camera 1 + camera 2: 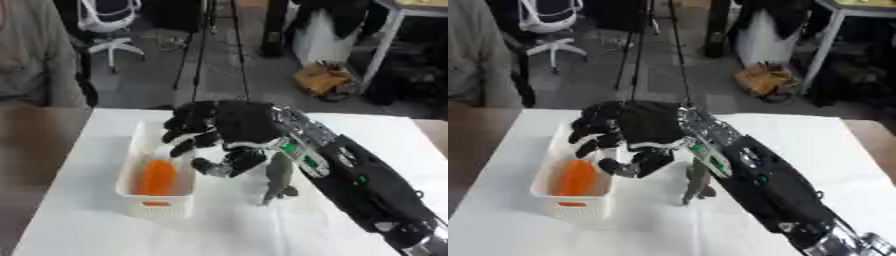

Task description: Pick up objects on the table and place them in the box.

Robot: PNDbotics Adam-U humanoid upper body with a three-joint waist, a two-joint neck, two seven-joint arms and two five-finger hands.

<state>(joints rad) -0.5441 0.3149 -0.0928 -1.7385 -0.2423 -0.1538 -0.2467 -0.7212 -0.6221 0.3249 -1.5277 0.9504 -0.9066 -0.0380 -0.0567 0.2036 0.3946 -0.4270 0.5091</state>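
1. Box (156,206): white, on the white surface (227,230), holding an orange object (156,177).
2. Grey object (278,184): stands upright on the surface, just right of the box, below the right robot wrist.
3. Right robot hand: fingers curled but open, holding nothing.
4. Left robot hand: not visible.

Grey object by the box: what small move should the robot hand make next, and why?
Probably move the right robot hand right and down onto the grey object and close on it. The hand hovers over the box's right rim with curled fingers that seem to hold nothing, the orange item already lies inside, and the grey object stands on the table just right of the box.
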